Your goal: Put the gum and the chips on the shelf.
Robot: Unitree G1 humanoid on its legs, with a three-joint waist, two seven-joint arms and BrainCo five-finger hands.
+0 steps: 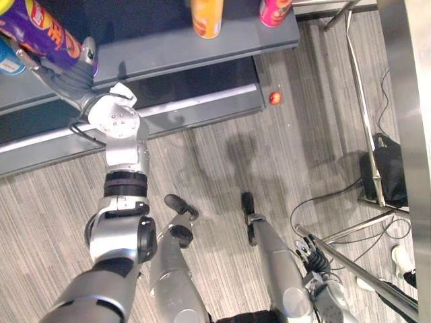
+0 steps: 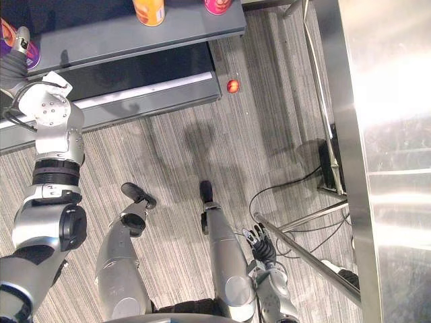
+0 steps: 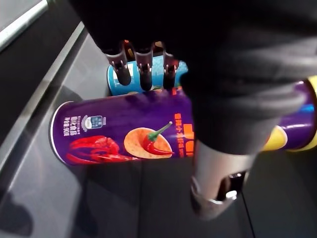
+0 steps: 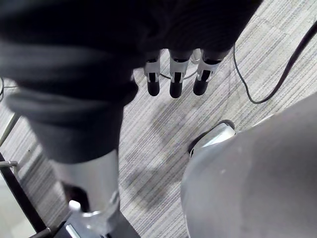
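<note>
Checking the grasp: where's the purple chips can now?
The purple chips can is between the left hand's open fingers and thumb, not gripped, upper left in the eye views, on the dark shelf, beside a blue can.

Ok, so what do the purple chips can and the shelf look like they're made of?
The purple chips can: likely a cardboard tube with glossy printed wrap, judging by its sheen and pale end rim. The shelf: flat dark grey board, matte with soft reflections; painted metal or laminate, cannot tell which.
</note>
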